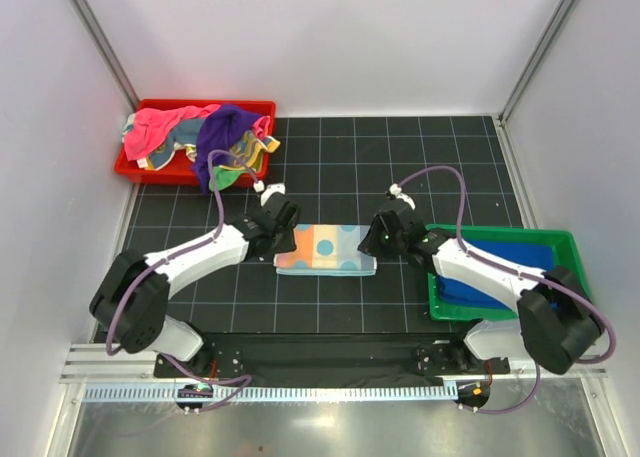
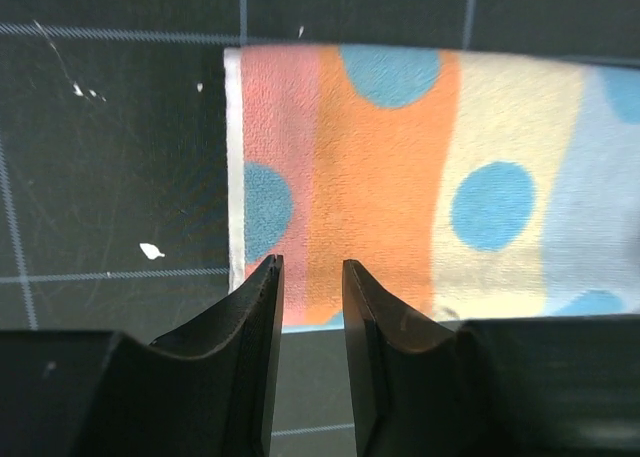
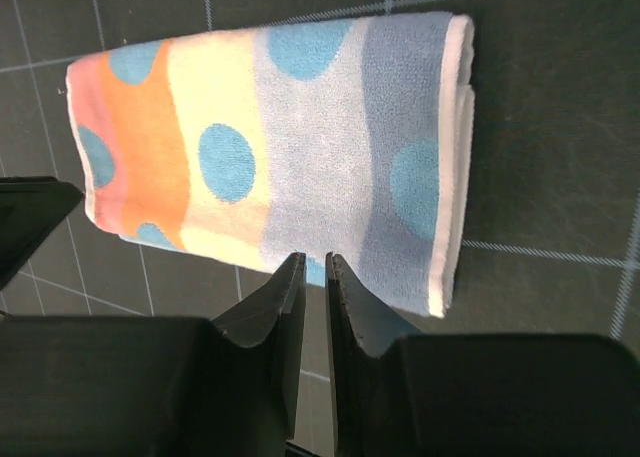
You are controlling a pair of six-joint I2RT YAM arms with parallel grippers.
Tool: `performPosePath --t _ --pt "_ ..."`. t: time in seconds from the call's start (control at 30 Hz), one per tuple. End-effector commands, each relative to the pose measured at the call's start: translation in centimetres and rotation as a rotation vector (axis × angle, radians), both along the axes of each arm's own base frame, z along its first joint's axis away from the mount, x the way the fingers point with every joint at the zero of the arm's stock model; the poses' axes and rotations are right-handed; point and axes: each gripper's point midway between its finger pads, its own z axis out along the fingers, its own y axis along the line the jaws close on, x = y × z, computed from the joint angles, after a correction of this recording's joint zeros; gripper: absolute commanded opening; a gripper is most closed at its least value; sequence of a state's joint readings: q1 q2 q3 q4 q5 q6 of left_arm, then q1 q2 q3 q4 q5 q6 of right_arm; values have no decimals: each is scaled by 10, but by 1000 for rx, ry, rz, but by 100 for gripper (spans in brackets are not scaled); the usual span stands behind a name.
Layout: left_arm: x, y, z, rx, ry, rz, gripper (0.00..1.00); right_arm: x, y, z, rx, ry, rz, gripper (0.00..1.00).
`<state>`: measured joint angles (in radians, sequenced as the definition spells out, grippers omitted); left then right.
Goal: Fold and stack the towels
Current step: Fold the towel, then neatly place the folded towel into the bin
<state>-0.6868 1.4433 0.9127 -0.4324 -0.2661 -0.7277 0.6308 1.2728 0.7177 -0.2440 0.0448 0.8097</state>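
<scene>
On gridded mat (image 1: pixel 400 157): folded terry polka-dot towel (image 1: pixel 326 250) | left end effector (image 2: pixel 308 267) apart | right end effector (image 3: pixel 315 262) together

Right arm (image 1: pixel 480 269) hides part of blue towel (image 1: pixel 535 252); polka-dot towel (image 2: pixel 400 177) cut off rightward.

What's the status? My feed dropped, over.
Left gripper slightly open, right gripper nearly shut, both empty. Polka-dot towel folded, flat between them. Nothing blocking.

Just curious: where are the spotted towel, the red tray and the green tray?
spotted towel (image 1: pixel 326 250), top view, its middle
red tray (image 1: pixel 160 177), top view, near rim
green tray (image 1: pixel 520 235), top view, far rim
</scene>
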Motion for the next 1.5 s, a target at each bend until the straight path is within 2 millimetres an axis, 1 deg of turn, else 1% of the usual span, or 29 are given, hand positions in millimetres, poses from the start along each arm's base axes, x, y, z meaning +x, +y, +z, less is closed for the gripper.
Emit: performPosePath --t 0.0,0.07,0.1,0.23,0.37,0.47,0.5,0.57,0.63,0.67,0.7,0.8,0.9,0.93,0.97,1.0,1.03,1.07,1.1,1.13,1.17,1.2,1.23,1.27,1.3,1.33,1.37,1.43,1.47 --pt "-2 -6 -22 -9 28 -14 33 0 18 -11 85 12 19 21" --pt "-4 -5 -35 -3 43 -8 33 -3 16 -26 80 37 9 21" --pt "-8 0 -43 9 60 -5 33 -11 10 -40 60 64 6 20" --pt "-17 8 -58 29 80 7 32 -28 -7 -65 17 110 -11 21" --pt "-19 10 -60 33 81 12 32 -28 -17 -73 -32 114 -41 21" --pt "-16 10 -53 32 71 9 32 -26 -18 -63 -34 96 -41 21" --pt "-17 10 -50 39 71 4 32 -19 -16 -50 -27 64 -39 21" --pt "-10 8 -35 33 43 5 32 -19 -19 -40 -51 56 -37 22" --pt "-9 8 -26 41 37 -4 35 -9 -19 -15 -45 -2 -45 23" --pt "-3 4 -11 24 6 -3 36 -12 -23 -11 -59 4 -47 23" --pt "-1 4 -6 22 -4 0 38 -6 -23 2 -56 -23 -56 23" --pt "5 -2 18 16 -50 6 40 -6 -33 31 -59 -77 -79 24" --pt "8 -21 33 8 -82 13 41 -13 -49 67 -48 -144 -122 27" --pt "9 -27 35 4 -86 30 41 -18 -62 82 -50 -180 -157 27" --pt "2 -39 25 45 -66 7 44 -19 -67 100 -32 -218 -179 29" --pt "9 -49 37 51 -101 21 45 -23 -73 112 -25 -245 -191 29" --pt "10 -57 35 70 -102 29 46 -28 -83 118 -39 -252 -212 30" --pt "7 -63 32 88 -91 45 48 -35 -90 146 10 -313 -227 31" --pt "-2 -78 14 137 -66 22 49 -40 -95 155 16 -332 -237 32" --pt "8 -93 29 127 -114 45 51 -48 -105 161 5 -335 -248 32" --pt "9 -101 27 138 -118 49 53 -51 -112 169 1 -355 -266 33" --pt "6 -107 21 157 -102 65 55 -59 -119 192 36 -404 -276 33" --pt "8 -128 16 165 -107 54 56 -66 -125 195 27 -403 -277 34" --pt "9 -136 14 185 -115 58 57 -70 -129 200 33 -413 -278 35" --pt "10 -143 12 200 -124 75 61 -76 -133 213 54 -442 -279 36" --pt "-1 -143 -9 295 -96 54 63 -82 -138 215 50 -439 -278 36" --pt "9 -161 11 272 -152 74 64 -85 -139 218 54 -445 -272 37" --pt "6 -163 9 332 -166 92 69 -94 -146 224 56 -460 -266 38" --pt "9 -175 8 331 -184 95 71 -96 -148 223 51 -462 -266 39"
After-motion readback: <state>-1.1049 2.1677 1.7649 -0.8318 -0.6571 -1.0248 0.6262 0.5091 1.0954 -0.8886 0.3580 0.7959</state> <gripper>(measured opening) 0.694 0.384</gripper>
